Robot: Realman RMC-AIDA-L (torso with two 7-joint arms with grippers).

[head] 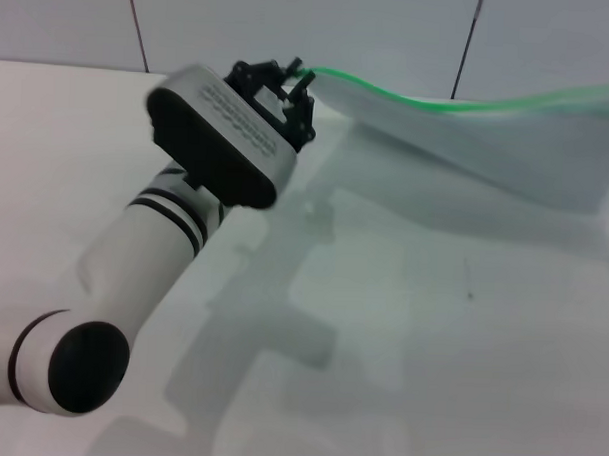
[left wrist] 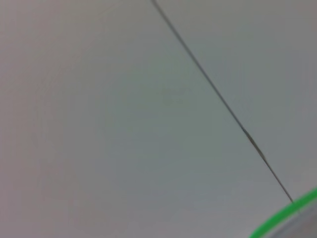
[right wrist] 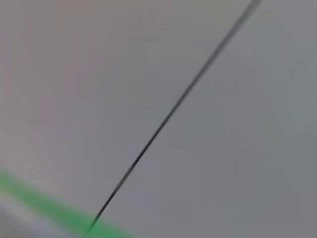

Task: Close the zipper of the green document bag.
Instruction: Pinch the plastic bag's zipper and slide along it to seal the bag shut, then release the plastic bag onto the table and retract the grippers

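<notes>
My left gripper (head: pixel 301 88) is raised over the white table (head: pixel 431 322), clenched on the near end of the zipper (head: pixel 409 100). From there the green strip runs off to my right along the top edge of the bag (head: pixel 517 150), which is lifted off the table and sagging below the strip. My right gripper isn't in sight, so I can't tell its state.

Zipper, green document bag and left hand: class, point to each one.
zipper (head: pixel 429 104), head view, green strip along the raised edge.
green document bag (head: pixel 527 156), head view, pale side panel.
left hand (head: pixel 302 83), head view, at the zipper's end.
</notes>
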